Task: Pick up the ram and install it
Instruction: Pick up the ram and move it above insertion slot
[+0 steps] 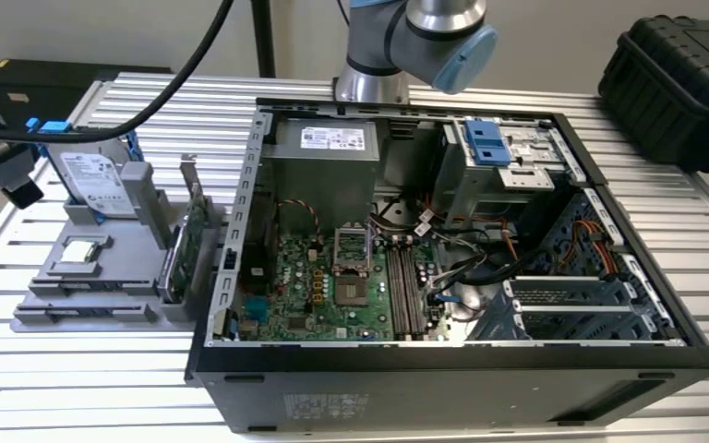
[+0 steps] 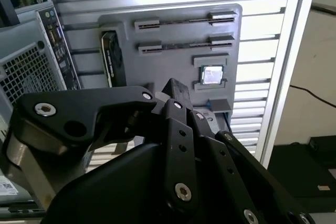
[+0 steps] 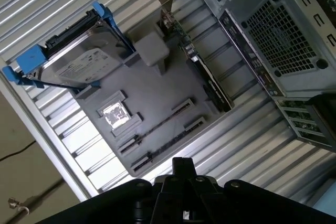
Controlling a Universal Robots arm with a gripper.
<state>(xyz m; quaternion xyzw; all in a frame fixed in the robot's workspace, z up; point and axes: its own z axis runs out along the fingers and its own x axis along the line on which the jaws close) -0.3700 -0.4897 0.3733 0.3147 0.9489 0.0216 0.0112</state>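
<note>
gripper (image 2: 173, 92) hangs above the grey parts tray (image 2: 173, 62), beside the open computer case (image 1: 453, 369). it is clenched.

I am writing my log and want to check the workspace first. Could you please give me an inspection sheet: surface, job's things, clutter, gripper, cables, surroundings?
surface: slatted metal table, carrying everything.
job's things: grey parts tray with two narrow slots; I cannot tell whether a ram stick stands in them. Open computer case, motherboard exposed.
clutter: on the tray, a hard drive in a blue carrier, a processor chip and an expansion card on edge.
gripper: the gripper hovers above the tray, apart from it.
cables: black cable hanging over the table; wires inside the case.
surroundings: black hard case at the exterior view's right.
</note>
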